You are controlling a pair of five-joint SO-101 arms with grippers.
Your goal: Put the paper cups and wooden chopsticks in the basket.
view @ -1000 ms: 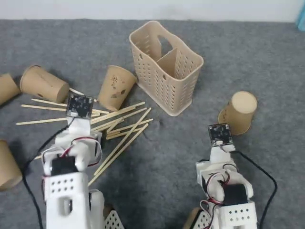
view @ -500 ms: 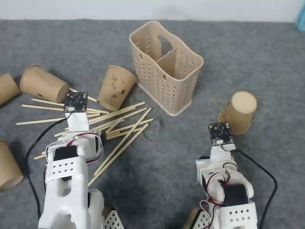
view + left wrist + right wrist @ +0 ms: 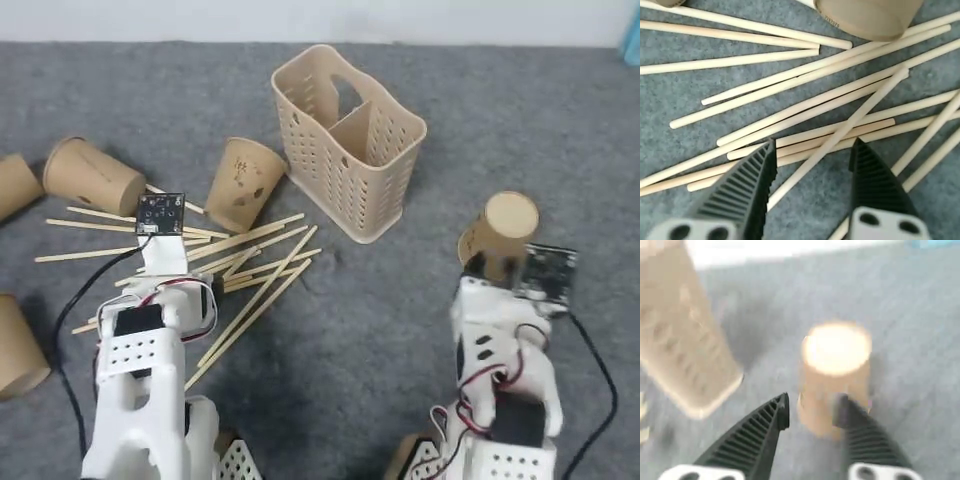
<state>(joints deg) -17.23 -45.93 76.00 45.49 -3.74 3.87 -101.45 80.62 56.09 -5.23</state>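
In the high view, locate basket (image 3: pixel 350 140), chopsticks (image 3: pixel 250 265) strewn beside it, paper cup (image 3: pixel 500 235) apart on the other side. Left wrist view: note left gripper (image 3: pixel 812 150) spread over light, stiff, roll-prone chopsticks; pinch mid-length. Right wrist view: note right gripper (image 3: pixel 812 407) spread before thin, crushable paper cup; squeeze gently

Basket (image 3: pixel 350 140): beige, regular grid of small holes.
Paper cup (image 3: pixel 243 183): kraft brown, dark printed marks.
Second paper cup (image 3: pixel 835 375): tan, end apparently paler (view blurred).
Chopsticks (image 3: pixel 790 76): pale wood.
Table cover (image 3: pixel 560 130): speckled grey.
Left gripper (image 3: pixel 812 150): black, ribbed.
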